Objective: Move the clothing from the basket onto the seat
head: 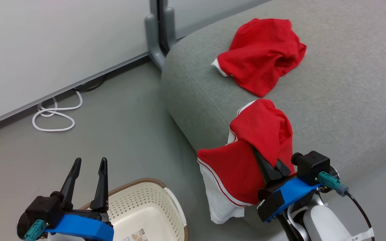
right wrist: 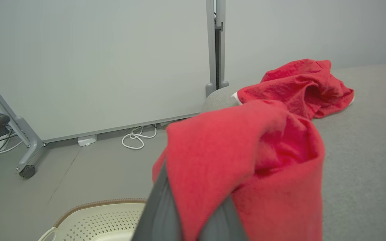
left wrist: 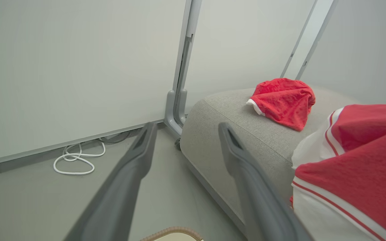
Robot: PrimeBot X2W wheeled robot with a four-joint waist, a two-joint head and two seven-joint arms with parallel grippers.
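Down at the far left of the floor, a coiled white cable (head: 54,115) lies by the wall panel, well apart from the work. Next along, the left gripper (head: 90,161) hovers above the basket (head: 139,201), its two fingers spread wide with nothing between them. The part of the basket's inside that shows holds no cloth, only a label on its floor. The rest is cut off at the picture's edge.

Further right, the seat (head: 347,83) begins with a rounded corner. One red garment (head: 233,167) hangs at that corner, with its white-trimmed lower part drooping in front of the seat's face towards the floor. The right gripper (head: 268,167) is clamped tight on this garment, and fabric is draped over its fingers. Whether any of the cloth rests on the cushion I cannot tell. Beyond it, the other red garment (head: 263,53) lies crumpled well onto the seat, apart from the held one.

The main risk, as I judge it, is letting go this close to the edge. Most of the cloth hangs on the floor side, so it would likely slide off. The fold draped over the fingers could also cling when they part and be dragged back off the seat.
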